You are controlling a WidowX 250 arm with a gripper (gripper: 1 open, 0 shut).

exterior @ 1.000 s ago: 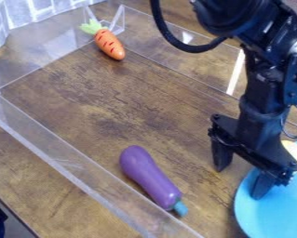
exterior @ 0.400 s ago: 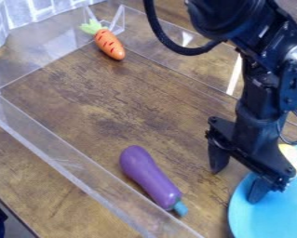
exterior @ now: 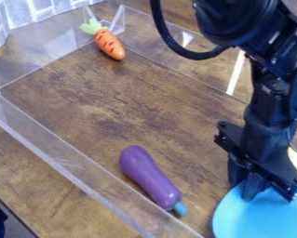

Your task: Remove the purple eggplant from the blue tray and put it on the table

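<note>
The purple eggplant (exterior: 151, 176) lies on the table (exterior: 88, 102), its teal stem end pointing toward the lower right, close to the rim of the blue tray (exterior: 244, 221). The tray shows only partly, in the bottom right corner. My gripper (exterior: 267, 184) points straight down over the tray's near edge, to the right of the eggplant and apart from it. Its fingers are drawn together and the tray's rim is between them.
An orange carrot (exterior: 108, 43) with a green top lies at the back left of the table. Clear acrylic walls (exterior: 51, 139) run along the left front and along the back right. The black arm fills the upper right.
The fingers stood wide apart before and have closed together. The tray's visible edge now reaches further left. The eggplant and carrot have not moved.
</note>
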